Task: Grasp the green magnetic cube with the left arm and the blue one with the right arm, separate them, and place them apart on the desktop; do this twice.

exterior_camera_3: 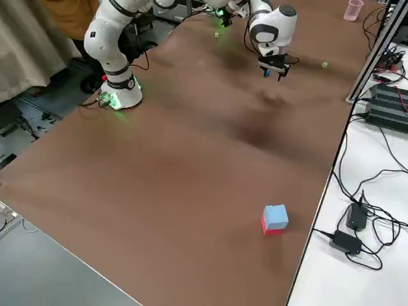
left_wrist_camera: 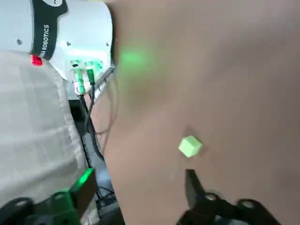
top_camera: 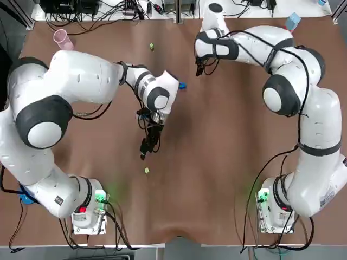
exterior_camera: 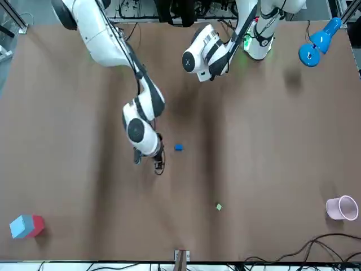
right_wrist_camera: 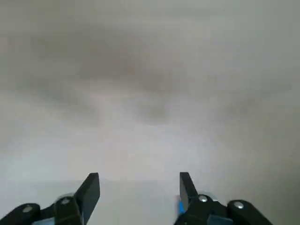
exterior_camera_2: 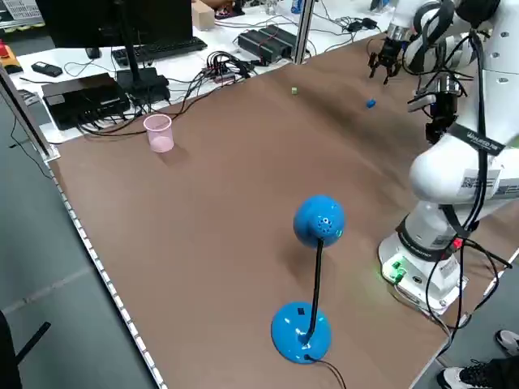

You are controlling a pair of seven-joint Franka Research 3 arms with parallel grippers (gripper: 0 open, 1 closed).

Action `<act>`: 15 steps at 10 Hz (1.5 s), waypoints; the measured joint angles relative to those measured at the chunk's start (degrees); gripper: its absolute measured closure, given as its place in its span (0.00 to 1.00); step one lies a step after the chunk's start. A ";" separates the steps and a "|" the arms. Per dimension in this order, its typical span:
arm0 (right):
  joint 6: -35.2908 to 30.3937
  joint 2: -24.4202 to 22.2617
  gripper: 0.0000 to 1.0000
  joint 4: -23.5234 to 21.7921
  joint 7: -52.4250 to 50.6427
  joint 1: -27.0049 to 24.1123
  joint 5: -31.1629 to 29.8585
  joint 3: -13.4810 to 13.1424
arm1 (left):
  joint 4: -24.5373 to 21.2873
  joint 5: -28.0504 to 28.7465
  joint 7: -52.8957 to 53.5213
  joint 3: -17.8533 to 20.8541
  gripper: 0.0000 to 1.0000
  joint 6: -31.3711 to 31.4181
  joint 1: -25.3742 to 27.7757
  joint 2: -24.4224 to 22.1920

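**Item 1. Left gripper** (left_wrist_camera: pixel 138 180): fingers spread wide, with nothing between them and touching nothing. It hangs over the brown tabletop (top_camera: pixel 217 162), left of centre and out in front of the left arm's base.

**Item 2. Small green magnetic cube, near one** (left_wrist_camera: pixel 190 146): lies alone on the tabletop just past the left gripper's fingertips. It is closer to one finger (left_wrist_camera: pixel 192 185) than to the middle of the gap, and is not in contact with it. In the overhead view it sits between the left gripper and the robot's edge of the table.

**Item 3. Right gripper** (right_wrist_camera: pixel 138 180): fingers spread and empty, low over the far middle of the table.

**Item 4. Small blue magnetic cube** (top_camera: pixel 182 85): rests on the tabletop near the right gripper, to its left and a little nearer the robot. It lies outside the gap; the right wrist view shows only a blue sliver beside one finger. It touches no green cube.

**Item 5. Small green magnetic cube, far one** (top_camera: pixel 152 47): on the far side of the table, apart from the blue cube and from both grippers.

**Item 6. Sundries:**
- pink plastic cup (top_camera: pixel 62 39), at the far left corner
- blue-and-red block (top_camera: pixel 293 21), at the far right
- blue ball-headed desk lamp (exterior_camera_2: pixel 316 223), by the left arm's base
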 joint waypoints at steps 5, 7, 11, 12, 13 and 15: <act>-0.14 -2.06 0.23 -2.39 -6.33 -1.29 0.00 -2.09 | 24.27 3.64 2.01 1.18 0.00 5.07 14.51 8.16; -0.14 -2.08 0.23 -2.65 -6.64 -1.29 0.00 -2.09 | 27.82 3.40 0.42 1.37 0.00 13.88 16.23 11.33; -0.13 -2.10 0.23 -2.75 -6.82 -1.29 0.00 -2.09 | 30.29 2.42 -8.43 2.02 0.00 33.77 13.82 19.72; -0.13 -2.10 0.23 -2.75 -6.82 -1.29 0.00 -2.08 | 30.56 2.42 -10.61 4.04 0.00 37.84 10.47 21.47; -0.12 -2.11 0.22 -2.75 -6.82 -1.29 0.00 -2.09 | 30.65 2.40 -11.71 6.42 0.00 41.76 6.82 22.91; -0.07 -2.13 0.22 -2.75 -6.83 -1.29 0.00 -2.08 | 30.78 2.36 -12.86 9.67 0.00 47.50 1.78 25.26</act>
